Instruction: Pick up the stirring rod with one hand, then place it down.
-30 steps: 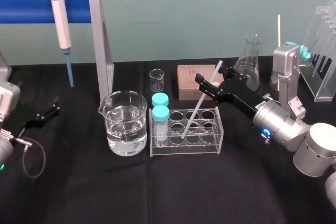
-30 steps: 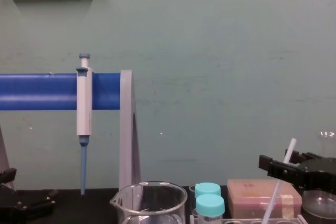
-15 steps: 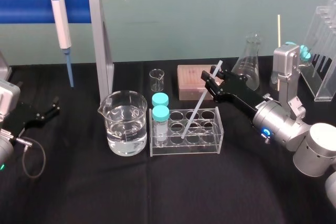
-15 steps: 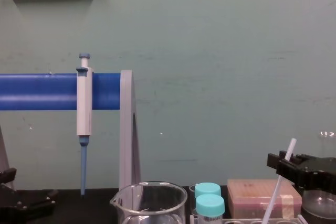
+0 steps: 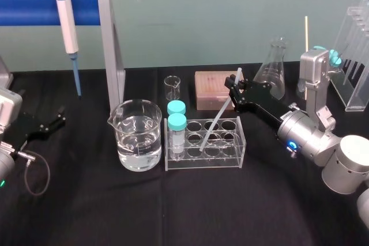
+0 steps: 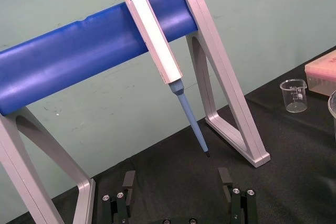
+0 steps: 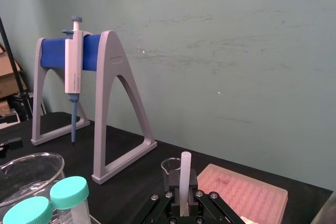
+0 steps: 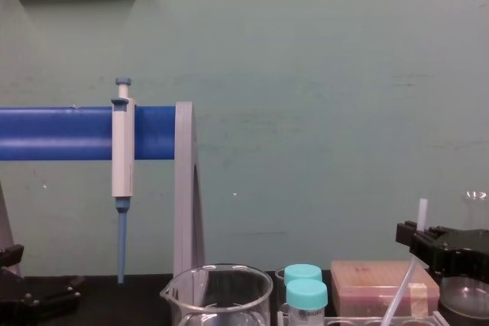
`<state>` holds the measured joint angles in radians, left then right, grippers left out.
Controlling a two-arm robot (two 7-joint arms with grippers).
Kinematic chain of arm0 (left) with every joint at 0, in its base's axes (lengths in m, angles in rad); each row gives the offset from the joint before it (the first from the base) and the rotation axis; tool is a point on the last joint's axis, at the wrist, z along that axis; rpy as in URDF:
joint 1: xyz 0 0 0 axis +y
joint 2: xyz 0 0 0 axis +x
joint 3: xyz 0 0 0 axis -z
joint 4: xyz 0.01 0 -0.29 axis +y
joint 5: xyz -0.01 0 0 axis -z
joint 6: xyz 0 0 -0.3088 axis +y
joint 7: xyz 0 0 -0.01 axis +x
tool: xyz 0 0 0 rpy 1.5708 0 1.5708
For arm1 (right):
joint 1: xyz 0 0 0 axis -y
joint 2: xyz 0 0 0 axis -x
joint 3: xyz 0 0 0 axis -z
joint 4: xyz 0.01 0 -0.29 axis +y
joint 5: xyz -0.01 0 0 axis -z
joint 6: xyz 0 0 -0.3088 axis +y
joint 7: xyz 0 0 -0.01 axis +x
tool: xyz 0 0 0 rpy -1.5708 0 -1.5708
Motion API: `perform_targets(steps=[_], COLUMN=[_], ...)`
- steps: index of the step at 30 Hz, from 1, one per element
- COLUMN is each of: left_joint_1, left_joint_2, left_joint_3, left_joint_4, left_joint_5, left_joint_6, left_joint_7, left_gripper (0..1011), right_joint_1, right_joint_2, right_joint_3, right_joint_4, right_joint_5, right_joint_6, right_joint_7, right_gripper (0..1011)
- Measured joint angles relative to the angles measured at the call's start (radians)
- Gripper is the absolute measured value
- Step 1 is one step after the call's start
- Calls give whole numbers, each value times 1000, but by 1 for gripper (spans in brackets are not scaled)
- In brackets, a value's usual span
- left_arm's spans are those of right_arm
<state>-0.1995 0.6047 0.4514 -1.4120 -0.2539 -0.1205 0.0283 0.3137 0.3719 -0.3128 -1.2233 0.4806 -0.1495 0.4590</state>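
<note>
right pincer [image 5: 235, 90]: right of centre in the head view, clenched on the stirring rod [image 5: 218, 118] near its upper end; in the right wrist view the rod [image 7: 185, 179] stands upright between the two black jaws, its blunt top clear above them. stirring rod: white, translucent, leaning; upper end in the grasp, lower end down in a hole of the clear test-tube rack [image 5: 230, 159] at the middle of the frame; in the chest view its tip [image 8: 420, 211] shows just above the pincer at lower right. rack also holds two teal-capped vials [image 5: 176, 124] at its left end. beside the rack, to the left: large beaker [image 5: 137, 136] part full of clear liquid. behind the rack: small beaker [image 5: 172, 87], pink tip box [image 5: 210, 87], conical flask [image 5: 275, 70]. upper left of the frame: pipette [image 5: 66, 21] hanging on the blue-barred stand [image 5: 112, 56]. left pincer [image 6: 176, 182]: parked at the left edge over the black tabletop [image 5: 173, 211], jaws released, holding nothing. progress, as judged: grasp appears made; rod not yet lifted out of the rack. remaining: raise it clear of the rack, then set it down and let go.
</note>
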Motion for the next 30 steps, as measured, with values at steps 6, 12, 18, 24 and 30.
perform_targets(steps=[6, 12, 18, 24, 30], left_joint_1=[0, 0, 0, 0, 0], left_joint_2=[0, 0, 0, 0, 0], left_joint_3=[0, 0, 0, 0, 0], left_joint_4=[0, 0, 0, 0, 0], left_joint_5=[0, 0, 0, 0, 0], left_joint_6=[0, 0, 0, 0, 0], left_joint_7=[0, 0, 0, 0, 0], left_gripper=[1000, 1000, 1000, 1000, 1000], right_joint_1=[0, 0, 0, -3, -3], right_joint_2=[0, 0, -2, -16, -27], right_joint_3=[0, 0, 3, 24, 39], right_joint_4=[0, 0, 0, -8, -21], right_joint_5=[0, 0, -1, -1, 9], right_joint_6=[0, 0, -2, -23, -44], right_joint_7=[0, 0, 0, 13, 35], right_gripper=[82, 82, 82, 82, 82])
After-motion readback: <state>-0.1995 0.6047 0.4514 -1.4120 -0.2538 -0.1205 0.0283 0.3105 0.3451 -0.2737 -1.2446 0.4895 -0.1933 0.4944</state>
